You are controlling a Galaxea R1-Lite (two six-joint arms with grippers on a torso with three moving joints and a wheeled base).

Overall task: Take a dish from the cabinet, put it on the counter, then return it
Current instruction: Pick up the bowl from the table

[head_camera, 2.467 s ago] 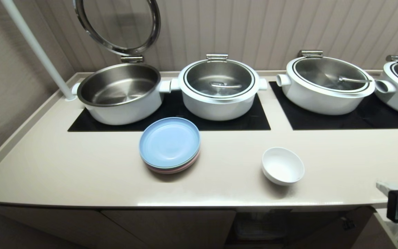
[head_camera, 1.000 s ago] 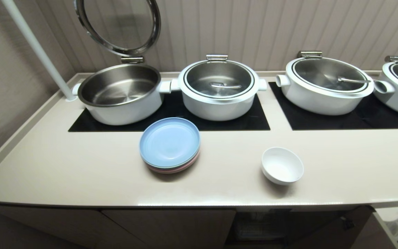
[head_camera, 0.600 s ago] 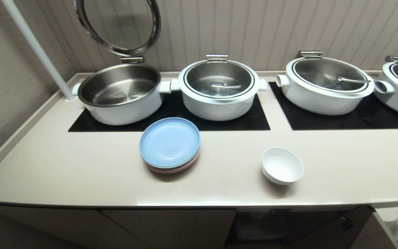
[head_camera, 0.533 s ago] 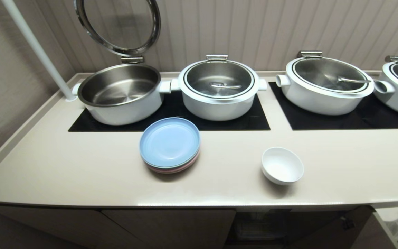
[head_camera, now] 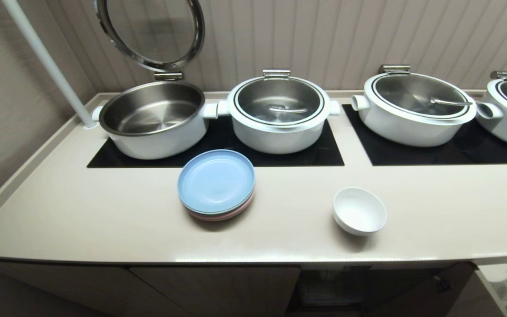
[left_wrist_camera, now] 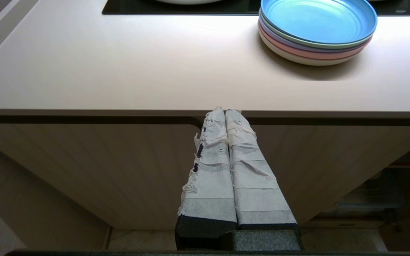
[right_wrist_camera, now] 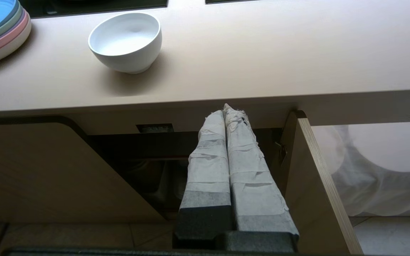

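The dish (head_camera: pixel 360 211) sat upright on the counter (head_camera: pixel 104 220), lower right of centre in my head view, close to the front edge and touching nothing. To its left, well apart, lay the stack of plates (head_camera: pixel 216 184), a pale-blue one on top. Behind them, across the upper part of the frame, four white pots stood on black hob panels (head_camera: pixel 315 154); the leftmost pot (head_camera: pixel 154 119) had its glass lid (head_camera: pixel 150 33) tilted up, the next pot (head_camera: pixel 279 112) was covered. A white pole (head_camera: pixel 44 61) slanted down at the upper left, in front of a ribbed wall (head_camera: pixel 346 39).

Below the counter's edge the cabinet (right_wrist_camera: pixel 148 167) stood open, its door (right_wrist_camera: pixel 315 185) swung out at the right of my right wrist view, a white bag-lined bin (right_wrist_camera: pixel 386 170) beyond it.

My right gripper (right_wrist_camera: pixel 229 109) hung low before that opening, clenched on nothing. My left gripper (left_wrist_camera: pixel 225 111) was likewise pressed shut and empty, before a closed door.

Two and a half seconds earlier part of my right arm showed at the right edge of the head view; it had since dropped out. The dish had not moved.
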